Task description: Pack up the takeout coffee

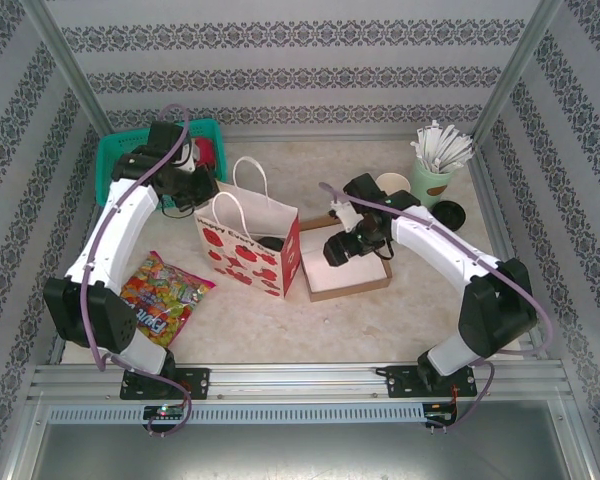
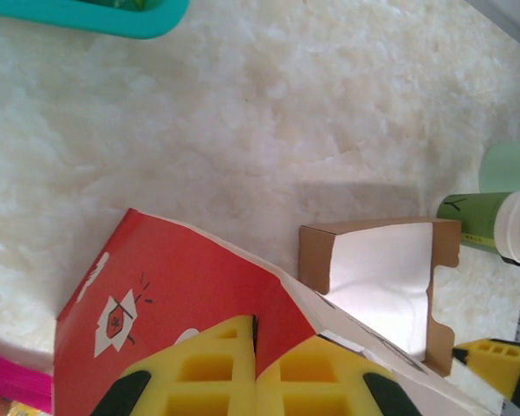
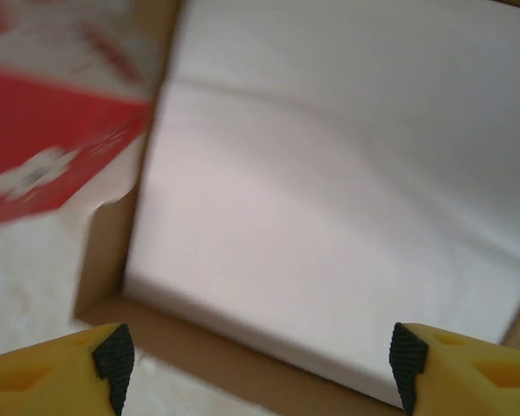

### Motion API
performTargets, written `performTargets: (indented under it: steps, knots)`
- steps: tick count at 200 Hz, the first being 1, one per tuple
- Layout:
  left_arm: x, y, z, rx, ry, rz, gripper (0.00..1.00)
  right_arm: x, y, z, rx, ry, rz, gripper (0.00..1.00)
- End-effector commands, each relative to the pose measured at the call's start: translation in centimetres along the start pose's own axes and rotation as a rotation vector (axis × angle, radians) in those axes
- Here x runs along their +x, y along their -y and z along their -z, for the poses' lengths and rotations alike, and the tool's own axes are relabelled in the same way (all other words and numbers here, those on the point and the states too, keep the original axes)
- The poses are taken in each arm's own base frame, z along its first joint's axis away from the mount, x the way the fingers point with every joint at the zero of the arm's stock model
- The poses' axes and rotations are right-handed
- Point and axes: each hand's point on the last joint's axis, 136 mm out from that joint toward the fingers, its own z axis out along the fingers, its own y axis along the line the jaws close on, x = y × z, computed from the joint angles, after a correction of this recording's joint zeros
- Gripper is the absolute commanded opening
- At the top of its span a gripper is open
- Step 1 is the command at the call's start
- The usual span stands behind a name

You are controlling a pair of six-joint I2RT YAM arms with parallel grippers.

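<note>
A red-and-white paper bag (image 1: 248, 255) stands open mid-table. A dark round shape (image 1: 270, 242) sits low inside its mouth; it may be the takeout coffee's black lid, but I cannot tell. My left gripper (image 1: 202, 192) is at the bag's back-left top. In the left wrist view its yellow fingers (image 2: 257, 347) are pressed together on the bag's rim, with the red panel (image 2: 182, 295) beyond. My right gripper (image 1: 335, 250) hangs open just right of the bag. Its fingertips (image 3: 260, 364) stand wide apart over the white paper liner (image 3: 329, 191), with nothing between them.
A brown box (image 1: 355, 285) lined with white paper lies against the bag's right side. A pale green cup of white sticks (image 1: 432, 180), a white cup (image 1: 392, 183) and a black round lid-like thing (image 1: 448, 212) stand back right. A teal basket (image 1: 110, 160) is back left and a candy packet (image 1: 163, 295) front left.
</note>
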Motion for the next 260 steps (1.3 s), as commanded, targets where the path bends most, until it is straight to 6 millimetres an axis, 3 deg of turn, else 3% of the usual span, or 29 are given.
performTargets:
  steps: [1, 27, 48, 92, 117, 149, 182, 216, 260]
  knots:
    - [1.3, -1.6, 1.0, -0.078, -0.009, 0.041, 0.05, -0.1, 2.4, -2.5, 0.135, 0.031, -0.243, 0.83]
    - [2.7, -2.2, 1.8, -0.092, -0.037, 0.066, 0.07, -0.4, 2.7, -4.5, 0.183, 0.009, -0.293, 0.86]
    - [3.7, -2.0, 2.6, -0.077, -0.049, 0.069, 0.13, -0.6, 1.4, -6.3, 0.172, -0.028, -0.263, 0.87]
    - [3.1, -1.6, 3.1, -0.075, -0.040, 0.020, 0.23, 0.1, 1.4, -9.1, 0.197, -0.101, -0.249, 0.81]
    - [2.3, -1.6, 3.9, -0.087, -0.002, -0.012, 0.33, 0.3, 1.8, -9.0, 0.221, -0.098, -0.245, 0.54]
    - [1.4, -1.7, 5.3, -0.093, 0.056, -0.048, 0.43, 0.3, 1.8, -8.3, 0.211, -0.084, -0.225, 0.31]
    - [1.0, -1.7, 5.9, -0.090, 0.093, -0.076, 0.50, 0.2, 1.2, -7.6, 0.184, -0.075, -0.218, 0.22]
    - [0.7, -1.6, 6.3, -0.087, 0.122, -0.089, 0.60, 0.2, 1.0, -6.8, 0.176, -0.064, -0.215, 0.24]
    - [0.3, -1.2, 6.6, -0.068, 0.149, -0.109, 0.80, 0.4, 1.0, -6.2, 0.173, -0.057, -0.214, 0.23]
